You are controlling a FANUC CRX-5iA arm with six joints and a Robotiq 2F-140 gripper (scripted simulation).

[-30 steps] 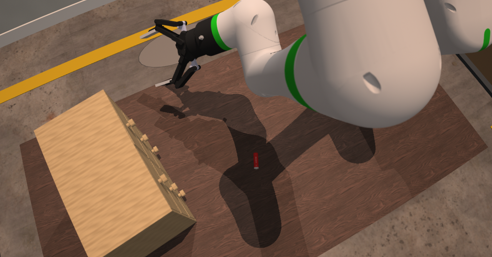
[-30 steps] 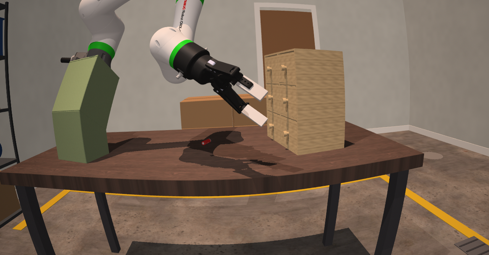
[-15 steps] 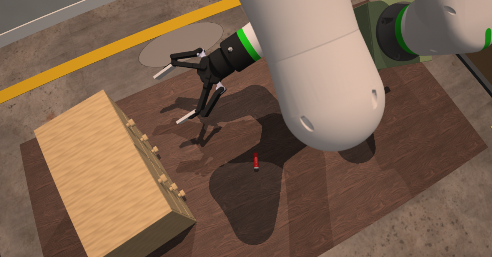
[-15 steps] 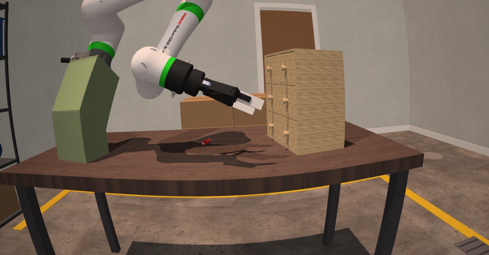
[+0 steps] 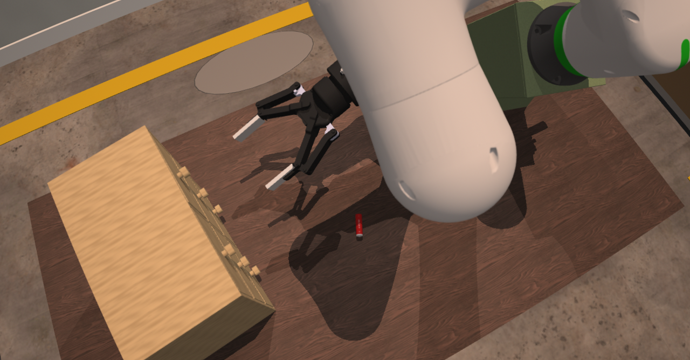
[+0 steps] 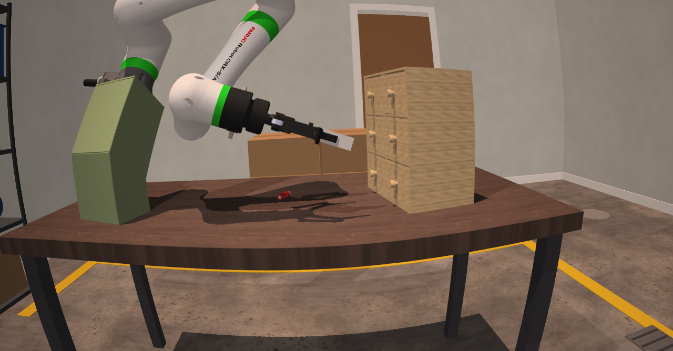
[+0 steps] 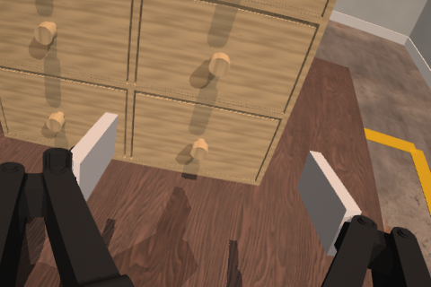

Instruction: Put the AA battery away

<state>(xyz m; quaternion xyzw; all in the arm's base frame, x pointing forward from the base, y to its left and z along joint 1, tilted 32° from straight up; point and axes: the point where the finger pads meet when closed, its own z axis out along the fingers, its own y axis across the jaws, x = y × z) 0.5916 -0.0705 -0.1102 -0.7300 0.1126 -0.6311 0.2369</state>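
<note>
- Gripper (image 5: 262,156) stands wide apart with nothing between its pads, hovering above the table (image 5: 554,203) and facing the chest (image 5: 139,242).
- All six drawer fronts sit flush.
- The red AA battery (image 5: 358,226) lies on the table, well apart from the gripper.

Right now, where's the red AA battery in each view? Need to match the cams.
Top: AA battery lies on the table, lower centre, in the arm's shadow, right of the chest.
Exterior: AA battery lies left of centre on the table, below the gripper.
Wrist: not in it; the view faces the chest's drawers.
Shared landmark: the chest, whose knobbed front shows in all three views.
</note>
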